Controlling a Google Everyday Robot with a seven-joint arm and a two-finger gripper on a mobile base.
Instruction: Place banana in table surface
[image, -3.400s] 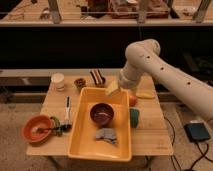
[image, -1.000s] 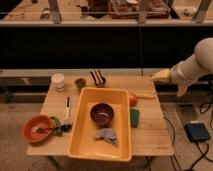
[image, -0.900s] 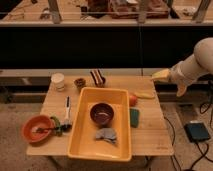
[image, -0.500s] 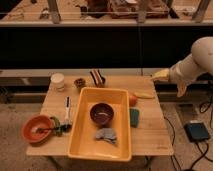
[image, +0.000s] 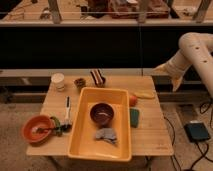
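Observation:
The small pale-yellow banana (image: 145, 94) lies on the light wooden table surface (image: 150, 135) near its far right edge, next to a round orange fruit (image: 132, 100). Nothing is holding it. My gripper (image: 161, 69) is off the table's far right corner, above and to the right of the banana and apart from it, at the end of the white arm (image: 196, 46) that reaches in from the right.
A large yellow tub (image: 80, 142) in the middle holds a dark bowl (image: 102, 113) and a grey cloth (image: 106, 135). A green sponge (image: 135, 117) lies beside it. A white cup (image: 58, 80), a small bowl (image: 79, 82), a striped object (image: 98, 76), a pen (image: 67, 107) and an orange bowl (image: 37, 129) are on the left. A black box (image: 197, 131) is on the floor.
The arm has pulled back from over the table to the right, leaving the banana lying near the right edge. Over the last second it has clearly moved.

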